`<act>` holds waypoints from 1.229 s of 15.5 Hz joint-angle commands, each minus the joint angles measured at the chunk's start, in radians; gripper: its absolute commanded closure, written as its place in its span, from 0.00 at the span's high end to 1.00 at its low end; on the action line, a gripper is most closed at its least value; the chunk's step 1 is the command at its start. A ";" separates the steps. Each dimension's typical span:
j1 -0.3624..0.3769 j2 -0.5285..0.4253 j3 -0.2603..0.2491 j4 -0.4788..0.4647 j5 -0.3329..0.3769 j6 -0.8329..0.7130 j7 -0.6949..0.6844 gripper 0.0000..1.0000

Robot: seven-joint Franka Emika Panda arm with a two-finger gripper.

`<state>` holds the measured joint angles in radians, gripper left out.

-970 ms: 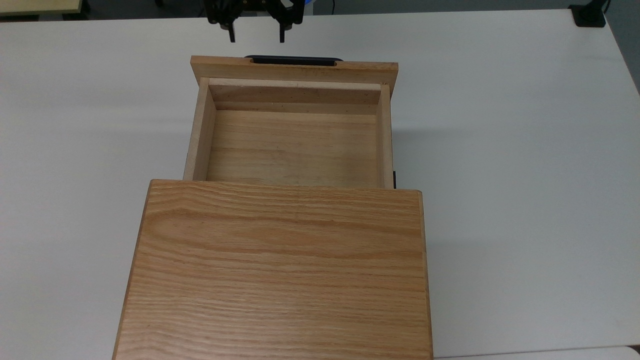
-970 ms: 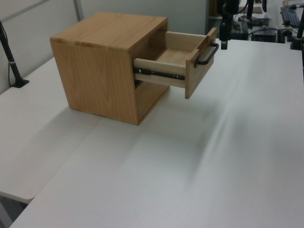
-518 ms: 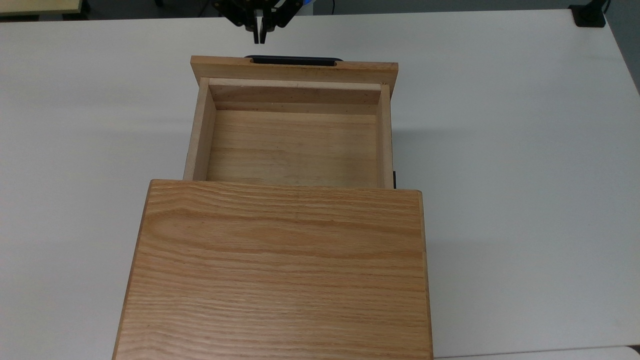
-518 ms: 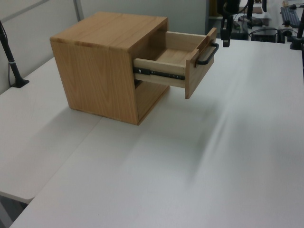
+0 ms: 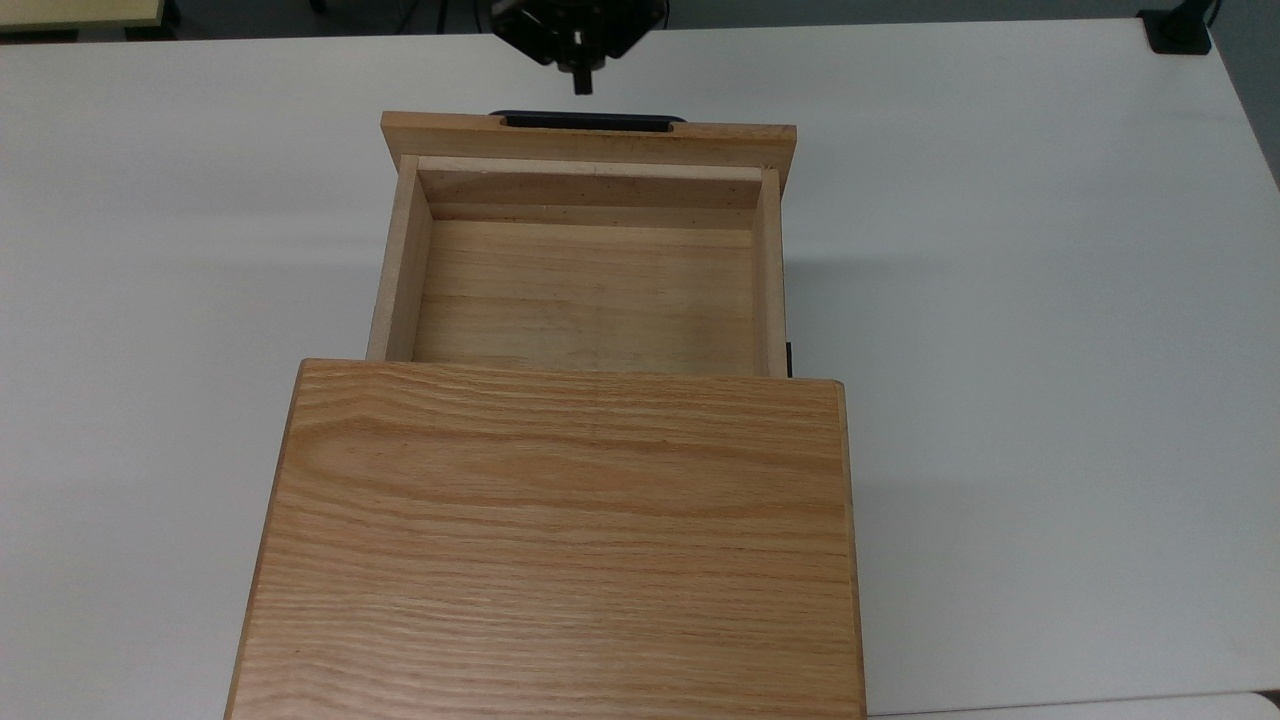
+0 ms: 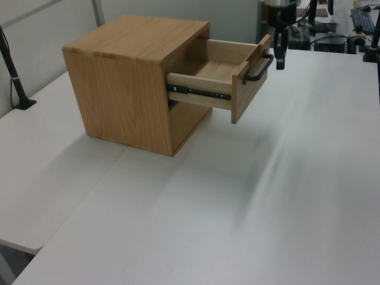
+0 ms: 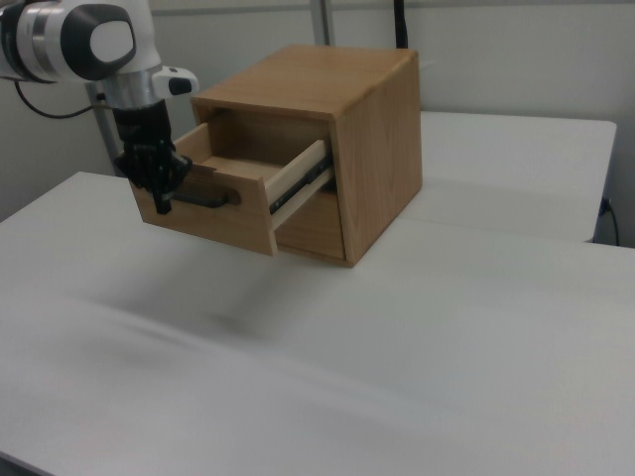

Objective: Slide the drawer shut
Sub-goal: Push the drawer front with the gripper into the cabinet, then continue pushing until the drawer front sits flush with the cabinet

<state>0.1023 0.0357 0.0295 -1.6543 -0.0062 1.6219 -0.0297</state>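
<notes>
The gripper (image 5: 581,88) has shifted toward the top view's right, now centred before the handle (image 5: 587,120). Jaws closed, empty. The drawer (image 5: 585,262) remains open.

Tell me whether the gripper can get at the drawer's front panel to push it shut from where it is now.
Probably yes. The gripper, fingers shut, hangs just in front of the black handle on the drawer, which stands pulled out of the cabinet. Nothing lies between them on the table.
</notes>
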 commanded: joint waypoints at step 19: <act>0.057 0.415 -0.011 0.352 -0.198 0.482 0.238 0.00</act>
<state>0.1266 0.3721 0.0350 -1.3707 -0.1447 2.0248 0.1384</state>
